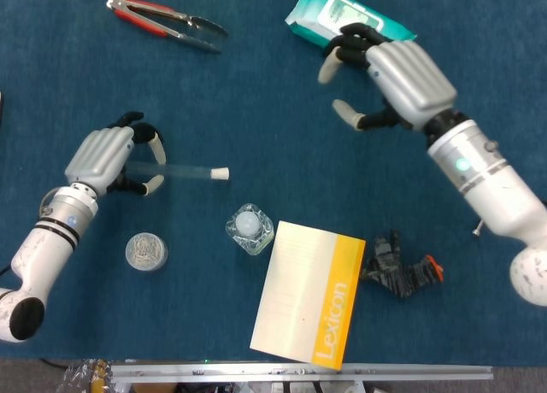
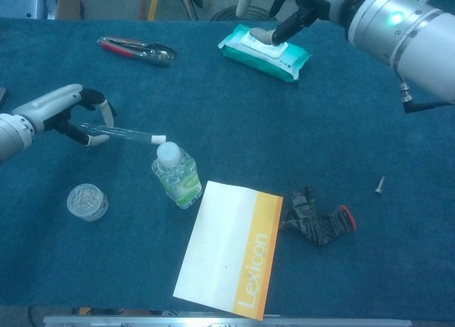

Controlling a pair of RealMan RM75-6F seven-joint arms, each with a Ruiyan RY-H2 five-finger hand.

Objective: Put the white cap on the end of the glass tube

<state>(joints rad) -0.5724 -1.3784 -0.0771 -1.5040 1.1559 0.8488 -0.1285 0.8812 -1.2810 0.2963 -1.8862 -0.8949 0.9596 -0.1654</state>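
At nine o'clock, the left hand (image 1: 107,158) pinches the glass tube (image 1: 184,172), its white cap (image 1: 220,174) fitted on the end. At two o'clock, the right hand (image 1: 393,77) hangs spread, holding nothing.

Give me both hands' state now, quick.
Left hand: holding the tube, cap on its end.
Right hand: open, holding nothing.

Table (image 1: 256,85) covered edge to edge in dark blue-teal carpet-like cloth, short nap, evenly lit, soft shadows only. Metal rail (image 1: 299,372) runs along the near table edge. In chest view, beyond the far edge: grey floor (image 2: 114,3), dark chair or stand legs (image 2: 188,0), and a yellowish upright (image 2: 153,6).
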